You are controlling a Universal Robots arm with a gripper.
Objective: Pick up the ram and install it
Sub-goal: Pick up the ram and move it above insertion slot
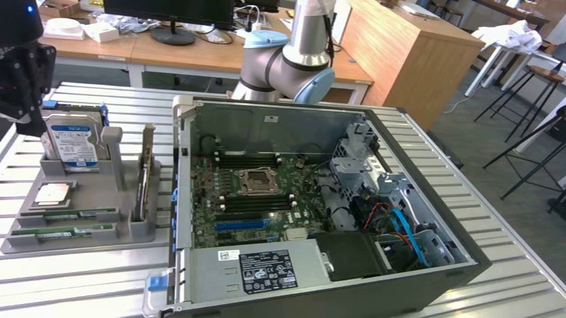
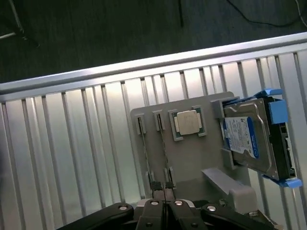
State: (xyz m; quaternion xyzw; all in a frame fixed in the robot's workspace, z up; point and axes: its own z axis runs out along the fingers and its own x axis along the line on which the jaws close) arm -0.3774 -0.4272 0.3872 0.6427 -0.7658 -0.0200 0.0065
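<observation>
The fingers point(image 2: 158, 197) are pressed together with nothing between them. In the exterior view they point(image 1: 24, 126) hang from a black wrist at the exterior view's left, raised above the drive end of the tray point(image 1: 132, 228).

The ram point(image 1: 63, 232) stands on its long edge in a slot of that grey tray, untouched, with a second green stick point(image 1: 73, 214) just beside it and parallel to it. In the wrist view the two sticks show as thin dark lines (edge-on, so little detail) running along their slots, ram point(image 2: 142, 143) and second stick point(image 2: 163, 143), with the fingers over the tray point(image 2: 192, 165) near one end of those slots.

Next along the tray sits a silver chip point(image 1: 53, 193) point(image 2: 188, 122) in a square recess. Beyond it a drive point(image 1: 71, 142) point(image 2: 247, 139) with blue rails stands on edge. A card point(image 1: 144, 173) stands upright along the side of the tray that faces the case.

The tray rests on a slatted metal bench point(image 1: 89, 278) point(image 2: 72, 143). Just beside it, to the exterior view's right, an open case point(image 1: 460, 265) lies on its side, its board point(image 1: 256, 199) exposed. The arm point(image 1: 292, 59) rises behind the case.
</observation>
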